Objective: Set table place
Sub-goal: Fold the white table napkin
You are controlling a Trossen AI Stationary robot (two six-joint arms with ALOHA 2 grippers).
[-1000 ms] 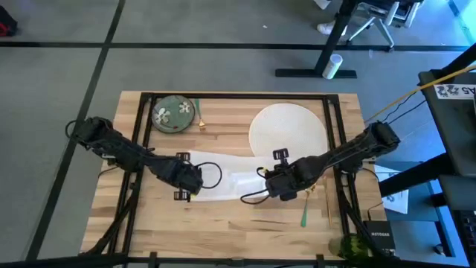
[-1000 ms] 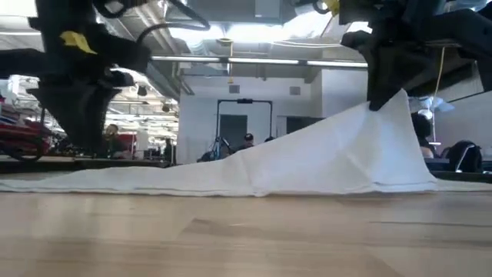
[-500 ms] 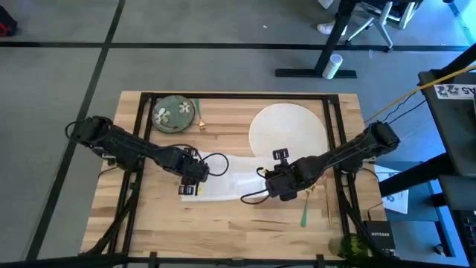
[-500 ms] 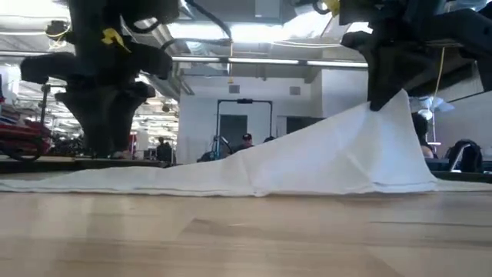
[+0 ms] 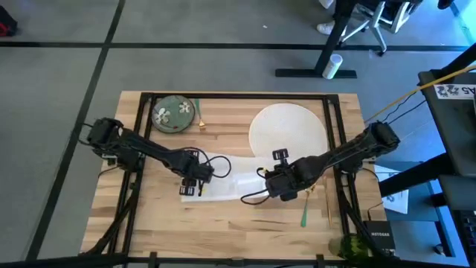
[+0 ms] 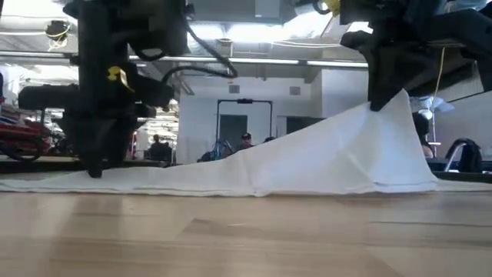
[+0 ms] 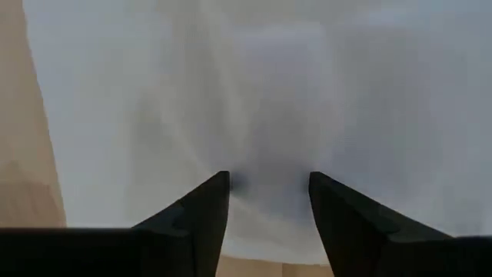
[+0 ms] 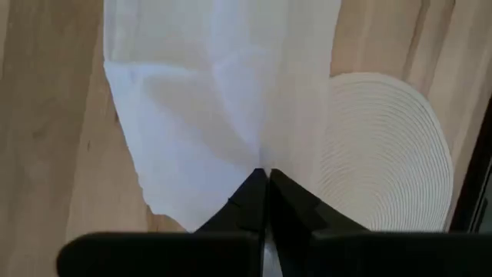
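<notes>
2 grippers are busy with the napkin (image 5: 230,182), which lies across the middle of the table (image 5: 223,231), just in front of the large white placemat (image 5: 288,128). The right gripper (image 8: 265,175) has its jaws closed together on a pinch of the cloth; the low view shows that end of the napkin (image 6: 323,161) pulled up into a peak while the rest trails flat along the wood. The left gripper (image 7: 267,181) stands with its jaws apart, tips down on or just above the flat end of the cloth, which fills its wrist view. The step in hand looks like laying out or folding the napkin, with the right end lifted and the left end about to be taken. The next move probably calls for the left jaws to close on a fold of fabric without pushing it into wrinkles, so that both arms can carry or fold it together. Elsewhere, the green flowered dish (image 5: 173,114) sits at the far left corner, a piece of gold cutlery (image 5: 200,115) lies just beside it, and a green-handled piece (image 5: 304,216) lies near the right edge. The tumbler cannot be made out with confidence.
</notes>
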